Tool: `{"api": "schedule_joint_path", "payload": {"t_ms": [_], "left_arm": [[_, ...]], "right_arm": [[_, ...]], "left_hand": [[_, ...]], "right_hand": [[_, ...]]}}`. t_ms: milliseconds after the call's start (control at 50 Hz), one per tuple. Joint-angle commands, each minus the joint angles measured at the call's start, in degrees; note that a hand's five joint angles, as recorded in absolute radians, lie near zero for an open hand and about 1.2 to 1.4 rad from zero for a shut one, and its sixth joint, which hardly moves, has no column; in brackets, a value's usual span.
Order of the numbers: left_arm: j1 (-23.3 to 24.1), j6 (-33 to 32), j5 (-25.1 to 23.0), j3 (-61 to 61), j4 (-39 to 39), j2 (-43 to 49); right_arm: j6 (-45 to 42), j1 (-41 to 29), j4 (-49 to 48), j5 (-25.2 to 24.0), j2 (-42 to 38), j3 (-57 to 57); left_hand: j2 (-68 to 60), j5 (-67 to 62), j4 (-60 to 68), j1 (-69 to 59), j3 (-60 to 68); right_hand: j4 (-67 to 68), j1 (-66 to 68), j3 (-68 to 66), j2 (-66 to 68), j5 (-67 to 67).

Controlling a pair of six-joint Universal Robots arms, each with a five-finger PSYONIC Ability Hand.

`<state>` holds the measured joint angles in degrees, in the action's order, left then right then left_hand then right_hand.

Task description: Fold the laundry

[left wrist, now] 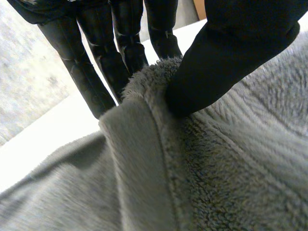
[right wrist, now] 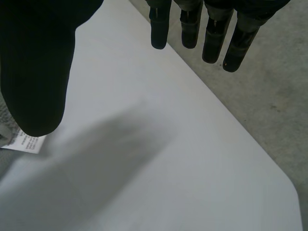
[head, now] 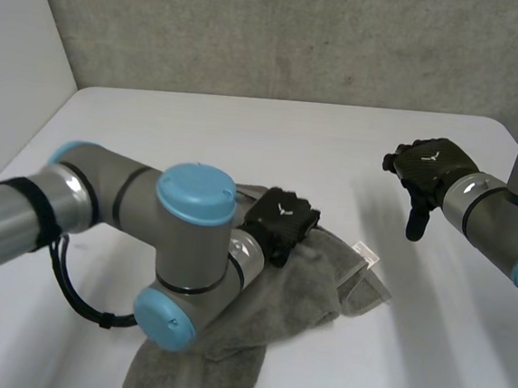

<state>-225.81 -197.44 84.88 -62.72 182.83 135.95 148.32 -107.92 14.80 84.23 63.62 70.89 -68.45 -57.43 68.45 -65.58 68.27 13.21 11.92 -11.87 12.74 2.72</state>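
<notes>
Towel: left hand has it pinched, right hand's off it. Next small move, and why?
Probably bring the right hand over to the edge of the towel by the white label and grip there. The left hand pinches a raised fold between thumb and fingers; the right hangs open above bare table.

towel [head: 315, 281] on table [head: 246, 138], left hand [head: 279, 221] on it, right hand [head: 434, 168] well apart
</notes>
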Motion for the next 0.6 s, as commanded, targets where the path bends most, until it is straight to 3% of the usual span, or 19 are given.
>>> {"api": "schedule_joint_path", "payload": {"t_ms": [20,120,260,380,440,480,500,520,540,580,600], "left_arm": [[-0.16,-3.21,2.47,-4.59,0.42,-12.08],[-0.42,-3.74,4.33,-9.7,0.16,-21.61],[-1.12,-6.63,4.41,-18.48,0.16,-34.07],[-3.94,-14.02,4.33,-21.57,0.69,-39.1],[-7.01,-18.42,4.33,-22.18,1.92,-41.38],[-10.08,-21.31,4.24,-22.01,4.71,-42.0],[-10.09,-21.32,4.24,-22.01,4.73,-42.0],[-11.4,-22.28,4.24,-21.57,6.47,-41.91],[-11.41,-22.29,4.24,-21.57,6.49,-41.91],[-13.95,-23.25,4.24,-19.73,11.47,-41.21],[-13.96,-23.25,4.24,-19.72,11.5,-41.21]], "right_arm": [[1.26,-0.89,0.75,-2.65,-0.69,0.21],[5.84,-2.47,0.93,-8.73,-3.42,0.3],[21.81,-8.43,0.32,-18.56,-8.33,-0.66],[23.77,-12.84,0.06,-19.45,-12.21,-1.01],[22.8,-14.86,-0.12,-16.99,-14.58,-3.04],[22.02,-14.86,-0.21,-8.52,-16.5,-9.24],[22.01,-14.86,-0.21,-8.47,-16.51,-9.28],[20.62,-14.86,-0.64,-2.38,-16.69,-13.1],[20.6,-14.86,-0.65,-2.32,-16.69,-13.14],[13.88,-14.86,-4.66,7.4,-15.29,-20.93],[13.84,-14.86,-4.69,7.44,-15.28,-20.96]], "left_hand": [[-11.55,-12.57,11.55,-14.42,11.73],[-11.55,-12.57,11.55,-14.42,11.73],[-11.55,-12.57,11.55,-14.42,11.73],[-11.55,-12.57,11.55,-14.42,11.73],[-11.55,-12.57,11.55,-14.42,11.73],[-11.55,-12.57,11.55,-14.42,11.73],[-11.55,-12.57,11.55,-14.42,11.73],[-11.55,-12.57,11.55,-14.42,11.73],[-11.55,-12.57,11.55,-14.42,11.73],[-11.55,-12.57,11.55,-14.42,11.73],[-11.55,-12.57,11.55,-14.42,11.73]], "right_hand": [[-3.21,-1.92,1.87,-2.74,-2.72],[-3.21,-1.92,1.87,-2.74,-2.72],[-3.21,-1.92,1.87,-2.74,-2.72],[-3.21,-1.92,1.87,-2.74,-2.72],[7.47,8.76,-8.8,7.94,7.96],[56.15,57.44,-57.48,56.62,56.63],[56.42,57.71,-57.75,56.89,56.9],[66.69,67.98,-68.02,67.16,67.17],[66.79,68.08,-68.12,67.26,67.28],[66.79,68.08,-68.13,67.26,67.28],[66.79,68.08,-68.13,67.26,67.28]]}}
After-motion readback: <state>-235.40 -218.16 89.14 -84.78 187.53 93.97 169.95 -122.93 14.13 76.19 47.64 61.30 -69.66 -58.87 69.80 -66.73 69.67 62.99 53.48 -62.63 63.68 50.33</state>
